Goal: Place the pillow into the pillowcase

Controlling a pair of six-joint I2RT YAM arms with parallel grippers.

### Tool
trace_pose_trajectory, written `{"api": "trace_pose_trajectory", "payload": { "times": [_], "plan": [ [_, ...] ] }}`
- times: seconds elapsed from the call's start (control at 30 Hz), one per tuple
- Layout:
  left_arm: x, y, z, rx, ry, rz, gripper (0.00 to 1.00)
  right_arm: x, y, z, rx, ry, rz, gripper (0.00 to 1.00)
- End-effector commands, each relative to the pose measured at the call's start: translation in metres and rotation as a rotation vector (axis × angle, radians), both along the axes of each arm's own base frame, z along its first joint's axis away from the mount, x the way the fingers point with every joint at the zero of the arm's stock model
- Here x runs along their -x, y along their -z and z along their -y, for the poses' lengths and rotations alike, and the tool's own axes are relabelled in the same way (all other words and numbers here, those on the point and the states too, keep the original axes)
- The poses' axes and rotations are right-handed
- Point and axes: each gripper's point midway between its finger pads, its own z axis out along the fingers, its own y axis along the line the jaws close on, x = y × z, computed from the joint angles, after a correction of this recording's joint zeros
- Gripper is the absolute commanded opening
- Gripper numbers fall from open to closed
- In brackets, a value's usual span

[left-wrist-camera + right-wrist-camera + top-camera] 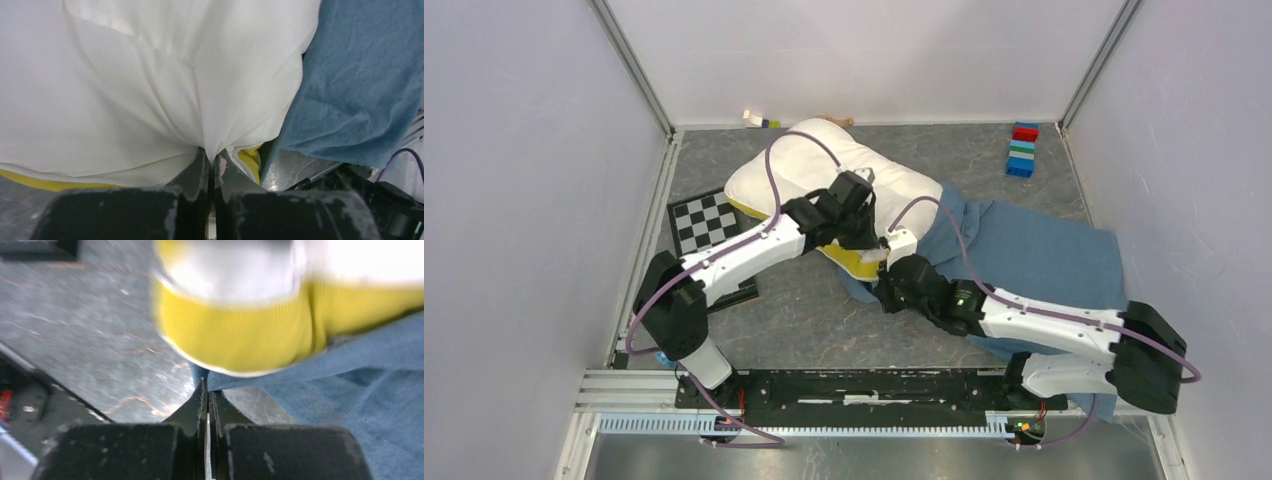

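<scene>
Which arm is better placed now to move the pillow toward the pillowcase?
Left, probably. The left claw is shut on a fold of the pillow, so it can carry it. The right claw pinches the pillowcase edge beside the pillow, better suited to holding the cloth in place.

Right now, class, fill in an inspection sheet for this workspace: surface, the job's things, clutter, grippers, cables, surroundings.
Surface: grey marbled table.
Job's things: white pillow with a yellow edge lies against the blue pillowcase, mostly outside it.
Clutter: checkerboard at left; stacked bricks at back right; small blocks by the back wall.
Grippers: left gripper shut on the pillow's cloth; right gripper shut on the pillowcase's edge.
Cables: purple cables loop over pillow and pillowcase.
Surroundings: white walls; metal rail in front.
</scene>
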Motion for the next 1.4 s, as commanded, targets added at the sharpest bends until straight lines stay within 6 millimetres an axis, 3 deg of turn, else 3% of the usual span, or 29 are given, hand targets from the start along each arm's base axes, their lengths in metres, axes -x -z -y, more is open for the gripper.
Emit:
{"api": "trace_pose_trajectory", "payload": {
  "times": [0.0, 0.17, 0.33, 0.4, 0.47, 0.53, 0.57, 0.7, 0.83, 0.97, 1.2, 1.37],
  "plan": [
    [-0.01, 0.038, 0.043, 0.242, -0.118, -0.074, 0.02, -0.001, -0.092, -0.023, -0.186, -0.041, 0.09, 0.0],
    [0.003, 0.092, 0.042, 0.184, -0.189, -0.098, 0.02, -0.008, -0.142, -0.032, -0.219, -0.066, 0.153, 0.0],
    [0.027, 0.11, 0.052, 0.171, -0.196, -0.115, 0.02, -0.022, -0.178, -0.046, -0.249, -0.07, 0.212, 0.0],
    [0.032, 0.101, 0.055, 0.2, -0.197, -0.123, 0.02, -0.029, -0.165, -0.045, -0.205, -0.049, 0.205, 0.0],
    [0.034, 0.085, 0.046, 0.212, -0.222, -0.106, 0.03, -0.036, -0.139, -0.033, -0.158, -0.023, 0.17, 0.0],
    [0.036, 0.069, 0.036, 0.219, -0.229, -0.078, 0.14, -0.039, -0.119, -0.019, -0.164, -0.002, 0.137, 0.0],
    [0.037, 0.061, 0.032, 0.221, -0.228, -0.068, 0.25, -0.041, -0.113, -0.011, -0.167, 0.011, 0.132, 0.0],
    [0.038, 0.041, 0.014, 0.173, -0.206, -0.02, 0.54, -0.043, -0.107, 0.008, -0.163, 0.036, 0.136, 0.08],
    [0.018, 0.023, -0.019, 0.107, -0.238, 0.051, 0.8, -0.044, -0.113, 0.022, -0.143, 0.063, 0.168, 0.27],
    [-0.004, 0.001, -0.048, 0.047, -0.259, 0.115, 0.98, -0.05, -0.119, 0.029, -0.124, 0.08, 0.191, 0.41],
    [-0.049, -0.024, -0.1, -0.048, -0.339, 0.186, 1.0, -0.067, -0.124, 0.027, -0.083, 0.078, 0.214, 0.57],
    [-0.105, -0.023, -0.162, -0.197, -0.476, 0.218, 1.0, -0.087, -0.115, 0.02, -0.007, 0.091, 0.208, 0.67]
  ]
}}
